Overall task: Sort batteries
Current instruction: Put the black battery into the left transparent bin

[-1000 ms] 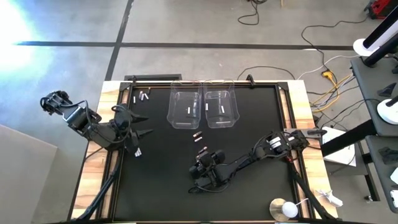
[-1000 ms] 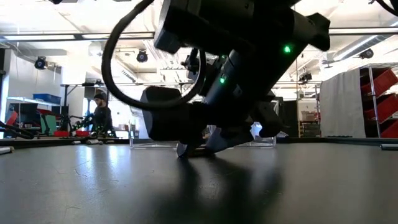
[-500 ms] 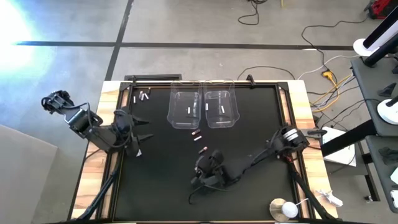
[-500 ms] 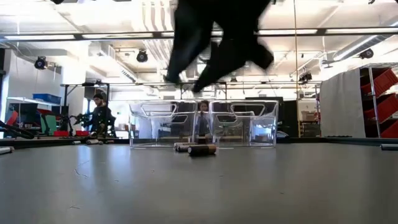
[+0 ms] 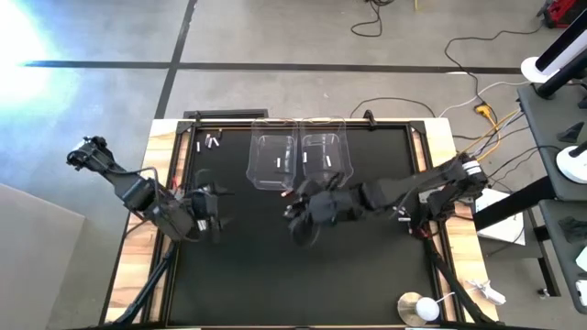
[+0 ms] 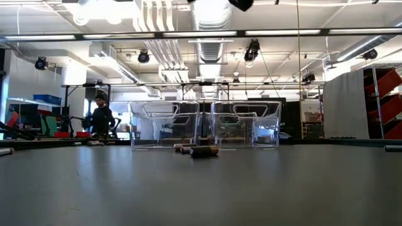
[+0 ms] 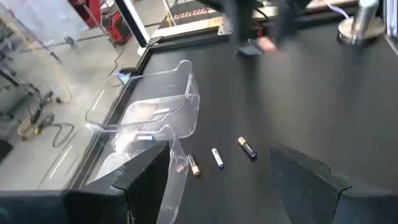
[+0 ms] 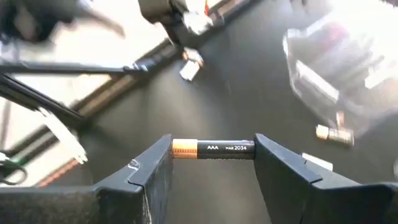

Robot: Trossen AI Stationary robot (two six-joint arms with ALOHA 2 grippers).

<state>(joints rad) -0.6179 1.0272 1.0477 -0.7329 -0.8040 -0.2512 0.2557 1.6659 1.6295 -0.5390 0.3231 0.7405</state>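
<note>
Batteries lie in several places on the black table (image 5: pixel 367 266). One dark AAA battery (image 8: pixel 213 149) with a copper-coloured end is clamped lengthwise between the fingers (image 8: pixel 152 171) of the right gripper (image 8: pixel 213 163), each fingertip pressing on one end of the cell. In the high view the right gripper (image 5: pixel 303 213) is raised over the middle of the table, just in front of the two clear tubs (image 5: pixel 300 160). Each tub contains a pale battery (image 5: pixel 279 163). Three loose batteries (image 7: pixel 217 157) rest on the table beside the nearer tub, as seen from the left wrist; the low view shows a dark one (image 6: pixel 204 150) lying in front of the tubs. A small group of pale batteries (image 5: pixel 210 143) sits near the table's far left corner. The left gripper (image 7: pixel 217 180), over the left part of the table, has its fingers (image 7: pixel 305 177) spread wide and holds nothing.
</note>
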